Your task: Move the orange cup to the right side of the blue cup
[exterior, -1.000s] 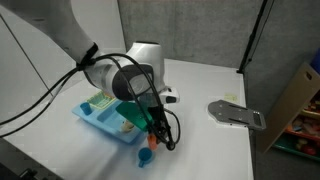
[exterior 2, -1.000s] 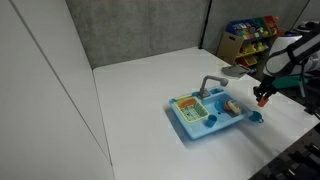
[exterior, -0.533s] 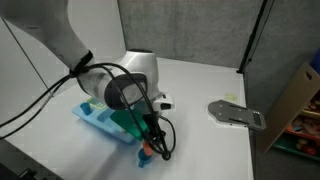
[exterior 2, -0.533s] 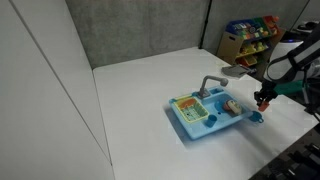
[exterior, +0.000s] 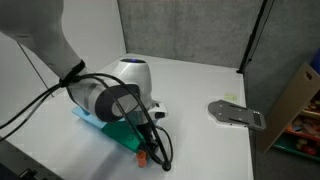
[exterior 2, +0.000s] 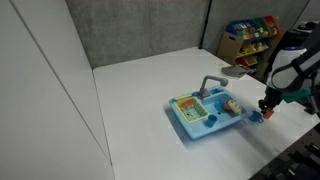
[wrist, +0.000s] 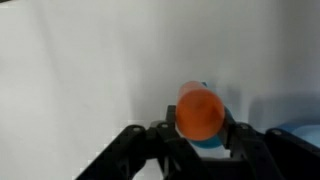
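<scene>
My gripper (wrist: 200, 138) is shut on the orange cup (wrist: 200, 112), which sits between the two black fingers. The blue cup (wrist: 207, 146) shows just below and behind it in the wrist view, partly hidden. In an exterior view the gripper (exterior 2: 268, 104) holds the orange cup (exterior 2: 268, 107) just above the table, right beside the blue cup (exterior 2: 255, 117) at the corner of the blue toy sink (exterior 2: 205, 118). In an exterior view the arm covers the gripper; a bit of the orange cup (exterior: 143, 156) shows, and the blue cup is hidden.
The blue toy sink (exterior: 92, 118) lies under the arm, near the table's front edge. A grey flat object (exterior: 238, 114) lies further along the white table. A shelf of colourful toys (exterior 2: 250, 38) stands beyond the table. A dark panel backs the table.
The gripper has carried the orange cup past the toy sink's corner toward the table edge and lowered it beside the blue cup. The blue cup and the sink have not moved.
</scene>
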You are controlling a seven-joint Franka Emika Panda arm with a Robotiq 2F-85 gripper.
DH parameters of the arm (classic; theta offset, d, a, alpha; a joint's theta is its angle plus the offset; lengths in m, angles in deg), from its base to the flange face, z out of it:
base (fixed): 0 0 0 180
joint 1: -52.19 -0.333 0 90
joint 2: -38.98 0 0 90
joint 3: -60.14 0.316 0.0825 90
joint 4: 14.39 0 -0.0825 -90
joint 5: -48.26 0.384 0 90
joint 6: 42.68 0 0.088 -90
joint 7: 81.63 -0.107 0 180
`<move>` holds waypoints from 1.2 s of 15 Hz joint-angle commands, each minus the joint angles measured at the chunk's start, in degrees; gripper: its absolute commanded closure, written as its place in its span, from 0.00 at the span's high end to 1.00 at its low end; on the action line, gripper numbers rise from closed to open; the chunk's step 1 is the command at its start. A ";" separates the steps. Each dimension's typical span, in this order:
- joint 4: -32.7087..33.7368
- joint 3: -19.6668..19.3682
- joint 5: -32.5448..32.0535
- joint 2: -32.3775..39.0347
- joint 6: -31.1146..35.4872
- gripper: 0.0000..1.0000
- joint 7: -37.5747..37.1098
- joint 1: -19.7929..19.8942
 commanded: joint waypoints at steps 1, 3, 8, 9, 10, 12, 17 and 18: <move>-4.08 -0.18 -2.55 -2.47 3.01 0.17 2.46 0.23; -4.98 -0.15 -3.24 -2.45 4.44 0.17 3.32 0.41; -5.00 0.68 -2.32 -1.22 8.89 0.17 5.58 2.46; -4.62 1.01 -1.87 -1.03 9.11 0.17 5.97 3.26; -4.17 1.26 -1.42 -0.79 9.25 0.17 6.10 4.00; -3.10 1.87 -0.52 -0.20 9.03 0.17 6.47 5.72; 1.53 4.42 3.43 2.55 8.04 0.17 7.02 10.47; 2.64 4.89 4.38 3.24 7.87 0.17 6.95 11.23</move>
